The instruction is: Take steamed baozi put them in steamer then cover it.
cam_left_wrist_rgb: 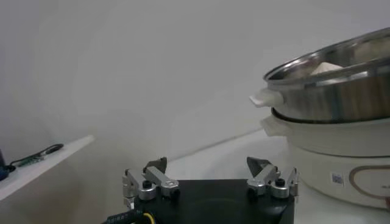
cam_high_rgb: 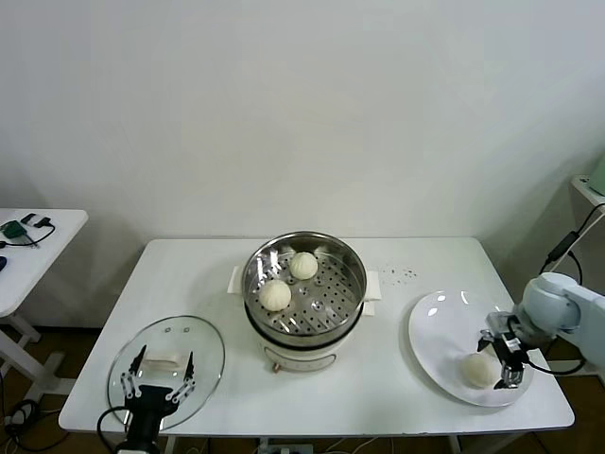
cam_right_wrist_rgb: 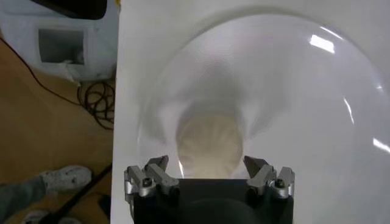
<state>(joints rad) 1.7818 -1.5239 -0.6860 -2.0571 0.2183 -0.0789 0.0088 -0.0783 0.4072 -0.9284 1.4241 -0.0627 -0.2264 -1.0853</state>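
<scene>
Plain white wall fills the back; white table sits centre, a second white side table left, wooden floor below.

- A white table stands against a plain white wall.
- A flat white plate lies near its right edge.
- A second white table at far left carries cables and a small green item.
</scene>
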